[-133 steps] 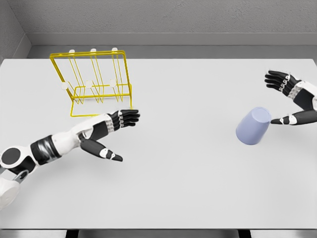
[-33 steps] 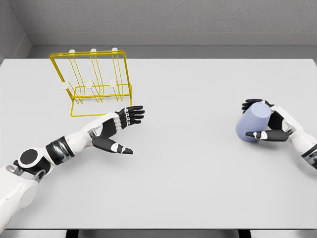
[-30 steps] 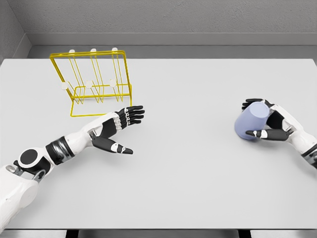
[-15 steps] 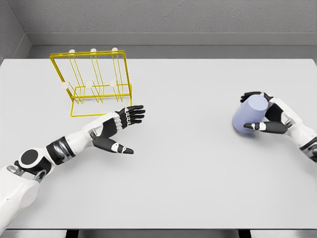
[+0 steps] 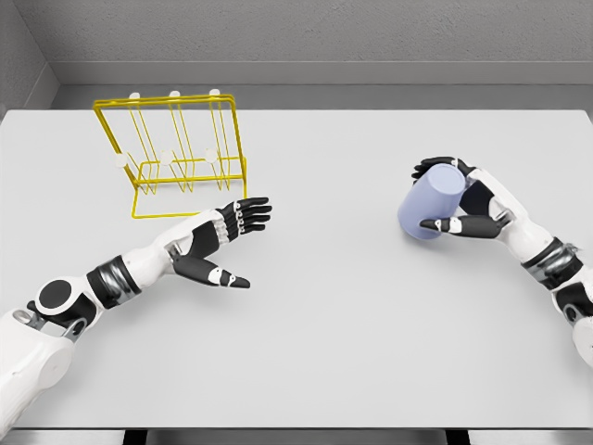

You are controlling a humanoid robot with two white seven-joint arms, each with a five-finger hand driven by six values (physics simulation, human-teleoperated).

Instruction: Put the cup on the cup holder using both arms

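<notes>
cup carried leftward, right fingers wrapped; left fingers spread; grey table

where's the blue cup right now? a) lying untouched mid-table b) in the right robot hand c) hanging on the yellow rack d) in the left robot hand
b: the right robot hand has fingers and thumb wrapped around the blue cup, far from the yellow rack.

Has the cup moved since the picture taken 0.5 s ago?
Yes. The cup, held in the right hand, has shifted left, toward the yellow cup holder, which stands in the same place on the table.
</notes>
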